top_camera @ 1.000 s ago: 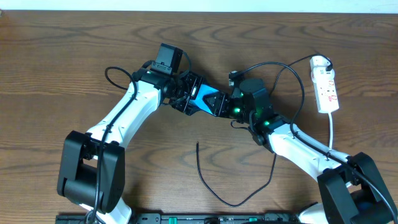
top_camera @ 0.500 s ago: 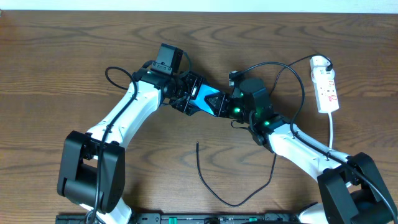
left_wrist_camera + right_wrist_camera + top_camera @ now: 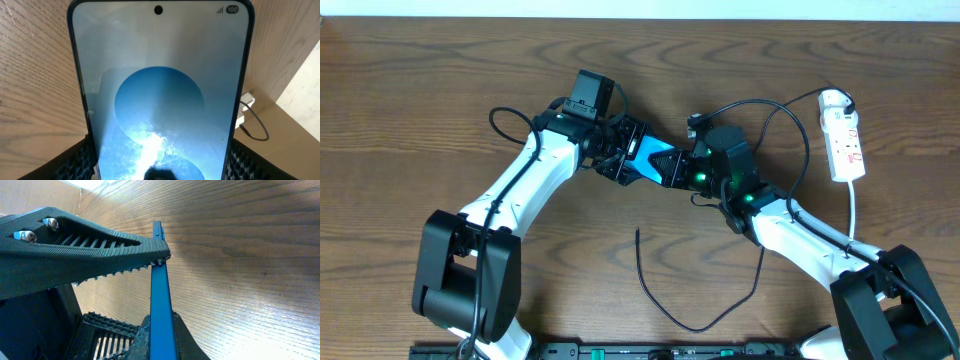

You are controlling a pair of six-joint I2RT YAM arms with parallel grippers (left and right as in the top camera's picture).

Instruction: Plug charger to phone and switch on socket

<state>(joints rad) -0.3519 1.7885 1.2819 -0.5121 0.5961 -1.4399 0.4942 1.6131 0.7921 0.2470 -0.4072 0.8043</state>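
one change: right end effector (image 3: 677, 170) tighter on phone (image 3: 160, 100)

A dark brown wood-grain table (image 3: 400, 100) fills the overhead view, bordered by a pale strip (image 3: 640, 8) along its far edge and a black rail (image 3: 620, 352) at the near edge.

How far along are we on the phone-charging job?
Done: charger plugged into the socket. In hand: the left gripper and right gripper both clamp the phone. To do: the charger lies loose on the table, its tip free; the socket's switch is untouched.
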